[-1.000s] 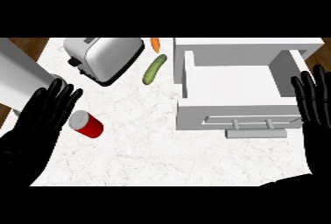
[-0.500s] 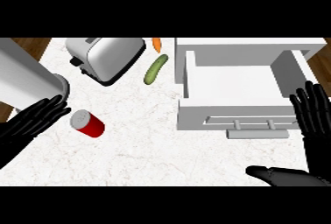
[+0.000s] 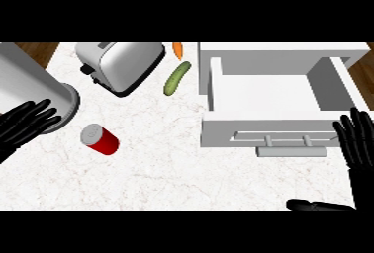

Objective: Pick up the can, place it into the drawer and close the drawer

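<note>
Red can point(image 3: 100, 140) seen lying on bench point(image 3: 182, 173), left of open drawer point(image 3: 266, 94) (nothing held). Left robot hand point(image 3: 27, 123) spread beside can; right robot hand point(image 3: 359, 138) spread near drawer front.

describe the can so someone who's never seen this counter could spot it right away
Start at the toaster at the counter's far left. Come toward the near edge: the can lies on its side there, by the left hand. It is the only red thing, with a grey lid.

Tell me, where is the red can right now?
In the head view the red can lies on the white counter at the left side, just right of the left robot hand, below the toaster and well left of the open drawer.
</note>
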Controlling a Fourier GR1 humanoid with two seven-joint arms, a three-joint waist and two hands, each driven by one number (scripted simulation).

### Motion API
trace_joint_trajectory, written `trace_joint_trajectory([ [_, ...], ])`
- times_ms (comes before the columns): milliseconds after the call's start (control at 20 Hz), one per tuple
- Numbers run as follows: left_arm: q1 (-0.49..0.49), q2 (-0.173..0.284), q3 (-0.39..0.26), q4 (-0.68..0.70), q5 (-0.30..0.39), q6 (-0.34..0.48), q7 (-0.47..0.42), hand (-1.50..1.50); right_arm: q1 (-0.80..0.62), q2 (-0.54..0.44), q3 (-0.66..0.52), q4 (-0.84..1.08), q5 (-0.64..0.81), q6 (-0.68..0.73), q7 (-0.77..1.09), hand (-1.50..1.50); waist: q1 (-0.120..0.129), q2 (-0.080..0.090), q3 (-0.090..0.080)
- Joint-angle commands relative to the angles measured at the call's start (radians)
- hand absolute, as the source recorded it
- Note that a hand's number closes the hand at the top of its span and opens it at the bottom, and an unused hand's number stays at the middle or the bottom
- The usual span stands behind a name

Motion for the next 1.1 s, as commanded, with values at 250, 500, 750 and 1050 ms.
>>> trace_joint_trajectory([
  [250,-0.04,-0.094,0.026,0.093,-0.162,-0.029,-0.015,-1.5,0.062,-0.004,-0.076,0.013,-0.064,0.077,-0.064,-1.5,0.0,0.0,0.0],
  [500,-0.116,-0.136,0.002,0.153,-0.184,-0.006,0.017,-1.5,0.09,0.008,-0.084,0.047,-0.037,0.104,-0.118,-1.5,-0.001,0.0,0.0],
  [750,-0.143,-0.176,0.013,0.235,-0.26,-0.047,-0.047,-1.5,0.147,0.0,-0.124,0.031,-0.075,0.158,-0.159,-1.5,-0.005,0.0,0.0],
  [1050,-0.128,-0.247,0.021,0.338,-0.486,-0.079,-0.242,-1.5,0.078,0.017,-0.107,0.016,-0.037,0.141,-0.094,-1.5,-0.002,0.001,0.0],
])
